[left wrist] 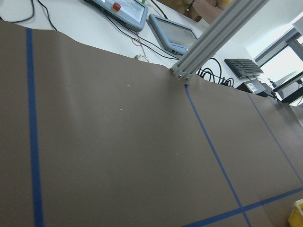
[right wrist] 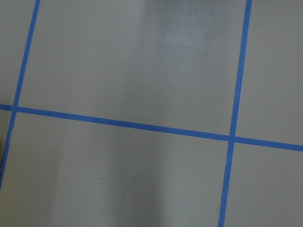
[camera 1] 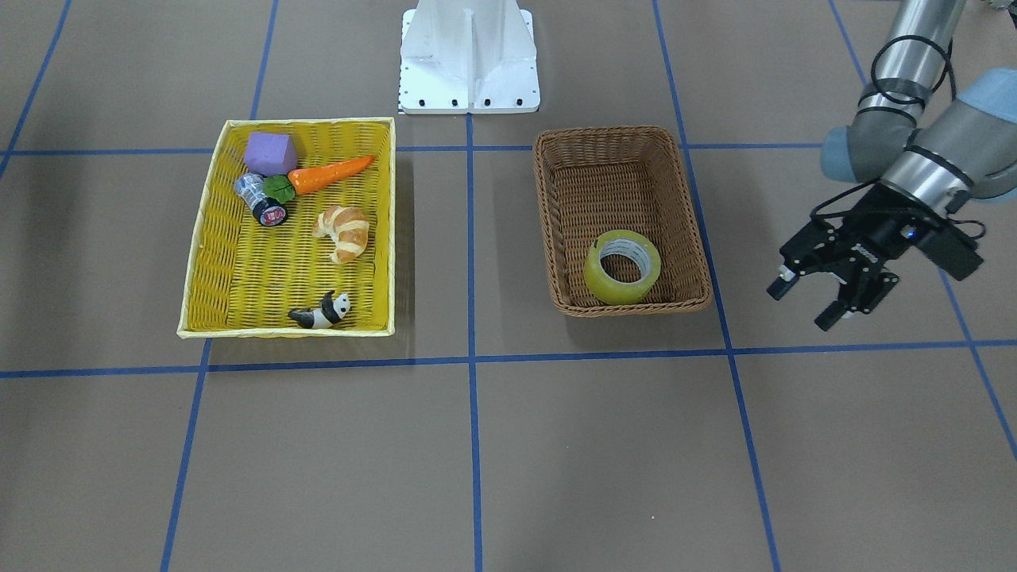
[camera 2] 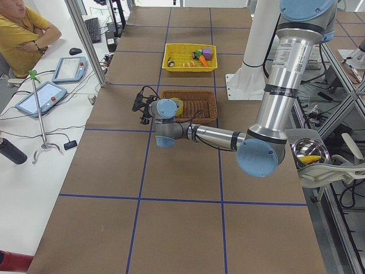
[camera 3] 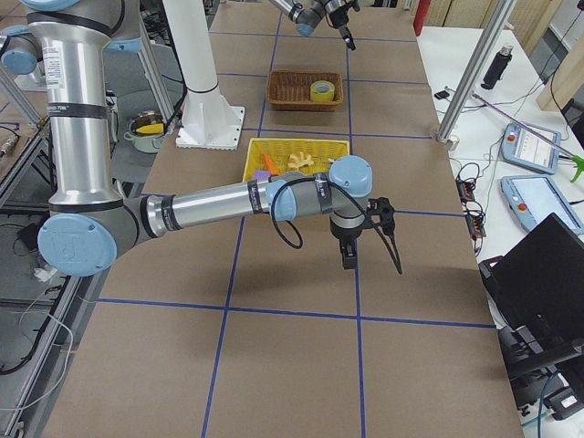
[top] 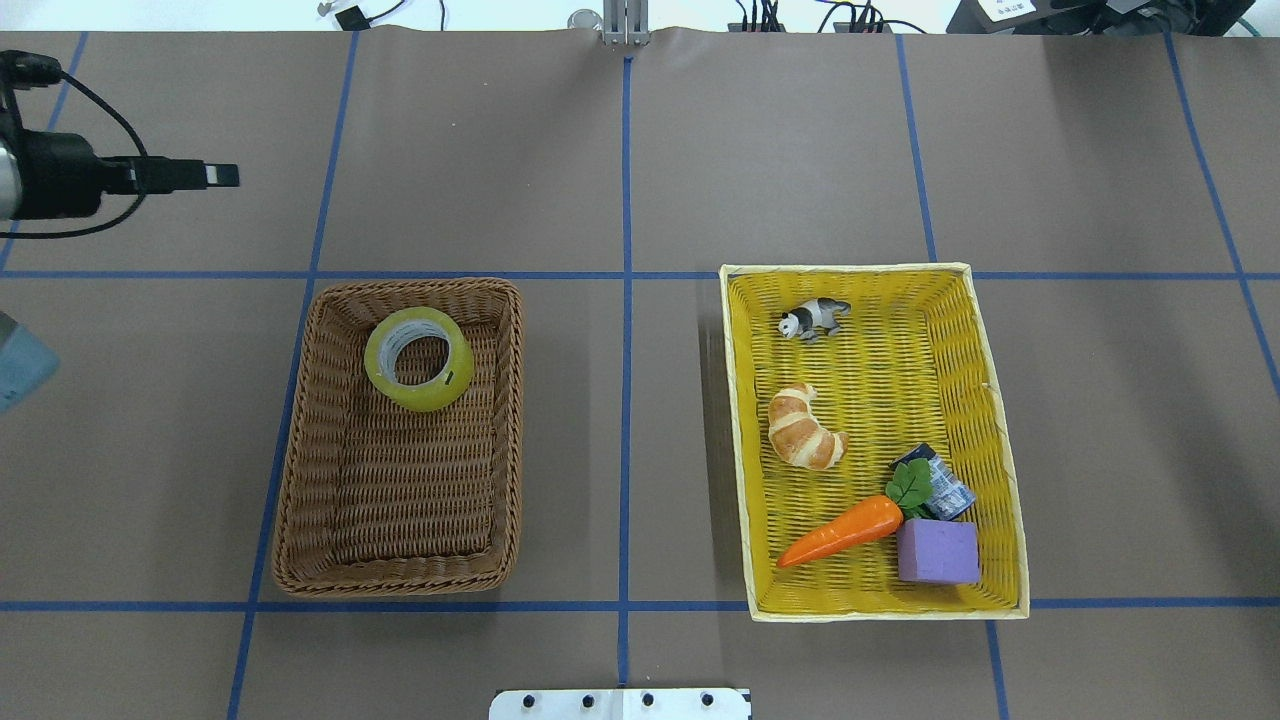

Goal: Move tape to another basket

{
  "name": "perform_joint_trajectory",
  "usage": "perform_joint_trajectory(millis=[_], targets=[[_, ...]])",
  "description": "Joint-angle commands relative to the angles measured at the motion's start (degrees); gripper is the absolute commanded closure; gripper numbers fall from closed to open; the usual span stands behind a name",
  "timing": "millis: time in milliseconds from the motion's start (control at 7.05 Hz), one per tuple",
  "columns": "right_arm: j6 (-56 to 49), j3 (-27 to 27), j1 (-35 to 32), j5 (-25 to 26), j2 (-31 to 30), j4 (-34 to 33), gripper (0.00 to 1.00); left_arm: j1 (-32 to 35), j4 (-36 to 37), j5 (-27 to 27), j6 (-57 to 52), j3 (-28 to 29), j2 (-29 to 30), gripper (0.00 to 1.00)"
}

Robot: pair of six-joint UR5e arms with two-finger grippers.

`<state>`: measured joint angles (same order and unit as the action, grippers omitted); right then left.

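Note:
The tape point(camera 1: 597, 276), a yellowish roll with a white core, lies flat in the brown wicker basket point(camera 1: 612, 135), at its end far from the robot's base. It also shows in the overhead view point(top: 430, 397) inside that basket point(top: 300, 430). My left gripper point(camera 1: 804, 303) is open and empty. It hangs above the bare table, well outside the brown basket and away from the tape, and shows at the overhead view's left edge point(top: 215, 175). My right gripper point(camera 3: 370, 248) shows only in the exterior right view, over bare table, and I cannot tell if it is open or shut.
The yellow basket point(camera 1: 310, 121) holds a purple block point(camera 1: 270, 152), a toy carrot point(camera 1: 330, 175), a small silver-and-black cylinder point(camera 1: 261, 199), a croissant point(camera 1: 343, 231) and a toy panda point(camera 1: 322, 311). The robot's white base point(camera 1: 469, 56) stands at the back.

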<state>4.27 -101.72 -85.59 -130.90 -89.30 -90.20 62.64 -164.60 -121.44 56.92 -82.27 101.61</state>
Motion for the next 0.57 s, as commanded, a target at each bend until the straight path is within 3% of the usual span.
perform_joint_trajectory(millis=[0,426], targets=[[-4.6,1.6,0.0,4.1,-1.7,-0.2,0.0,13.3,19.2,-14.6,-20.8,-0.2,-1.6,0.01],[-4.9,4.2,0.0,3.6,-2.3,-0.2,0.0,23.3,45.1,-15.3,-57.8,0.2,-5.3,0.01]])
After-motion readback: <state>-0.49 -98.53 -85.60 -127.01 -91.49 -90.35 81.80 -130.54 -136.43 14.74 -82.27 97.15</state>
